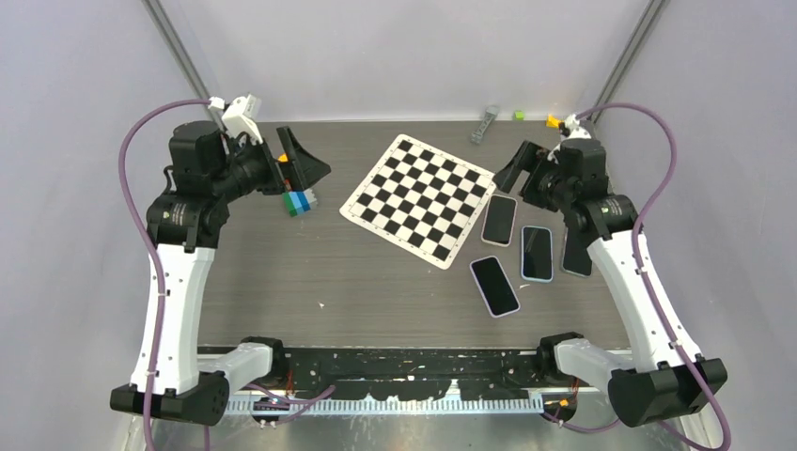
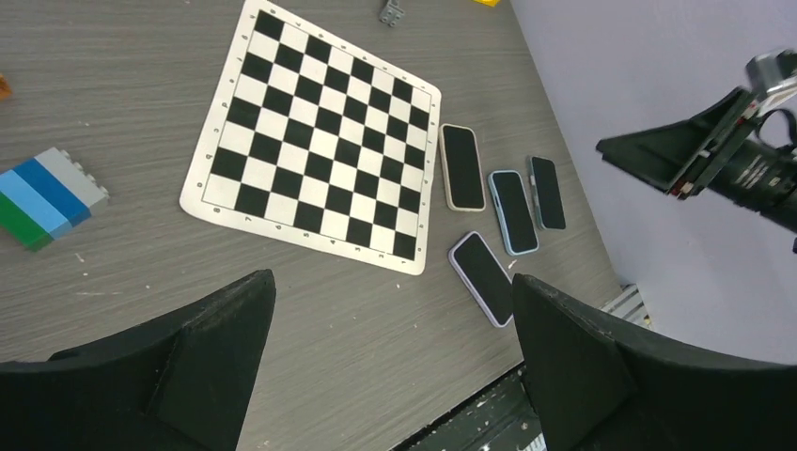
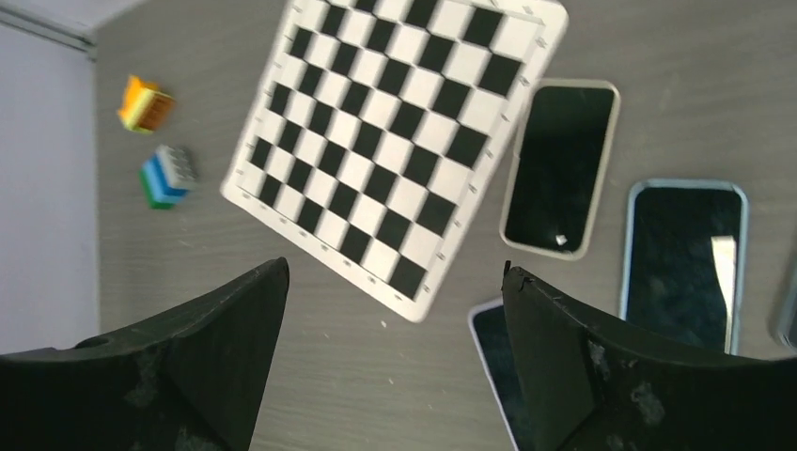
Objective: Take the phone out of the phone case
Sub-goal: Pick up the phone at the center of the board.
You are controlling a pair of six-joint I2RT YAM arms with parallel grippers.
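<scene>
Several phones lie face up on the right of the table: one in a beige case [image 1: 500, 219], one in a blue case [image 1: 537, 253], one in a lavender case [image 1: 494, 286], and a dark one [image 1: 575, 256] partly hidden by my right arm. The left wrist view shows the beige [image 2: 461, 166], blue [image 2: 513, 211], dark [image 2: 547, 193] and lavender [image 2: 481, 277] phones. My left gripper [image 1: 303, 164] [image 2: 393, 282] is open and empty, held high at the far left. My right gripper [image 1: 517, 164] [image 3: 395, 268] is open and empty above the beige phone [image 3: 559, 167], blue phone [image 3: 684, 258] and lavender phone [image 3: 493, 362].
A checkered chess mat [image 1: 418, 197] lies mid-table, left of the phones. A blue-green-grey brick stack [image 1: 301, 203] sits under my left gripper. A grey piece [image 1: 484, 124], a green piece [image 1: 518, 115] and a yellow piece [image 1: 554, 120] lie at the back edge.
</scene>
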